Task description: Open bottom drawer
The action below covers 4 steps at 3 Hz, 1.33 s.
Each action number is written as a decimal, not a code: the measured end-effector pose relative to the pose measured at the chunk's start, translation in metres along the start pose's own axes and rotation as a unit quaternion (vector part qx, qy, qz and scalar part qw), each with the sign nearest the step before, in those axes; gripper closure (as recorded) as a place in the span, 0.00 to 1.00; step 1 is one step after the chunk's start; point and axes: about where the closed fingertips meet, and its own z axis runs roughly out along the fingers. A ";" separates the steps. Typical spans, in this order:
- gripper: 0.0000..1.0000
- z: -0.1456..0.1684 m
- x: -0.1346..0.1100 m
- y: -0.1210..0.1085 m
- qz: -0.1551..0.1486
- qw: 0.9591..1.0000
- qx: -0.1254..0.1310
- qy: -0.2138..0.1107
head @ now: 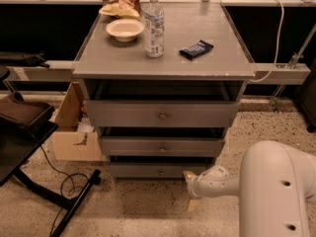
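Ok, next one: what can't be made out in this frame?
- Camera view: the inside of the bottom drawer, dark beneath the middle drawer.
- Camera view: whether the end effector, low near the floor at the bottom drawer's right end, touches its front; depth is unclear.
- Camera view: the robot arm, cut off by the right and bottom edges.
- Camera view: print on the bottle and the dark wrapper, too small.
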 end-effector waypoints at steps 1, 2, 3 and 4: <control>0.00 0.025 -0.003 -0.009 0.006 1.000 -0.001 -0.004; 0.00 0.051 0.000 -0.028 0.035 0.999 -0.010 0.006; 0.00 0.060 0.005 -0.057 0.053 0.999 -0.002 0.013; 0.00 0.058 0.010 -0.088 0.057 0.998 0.012 0.022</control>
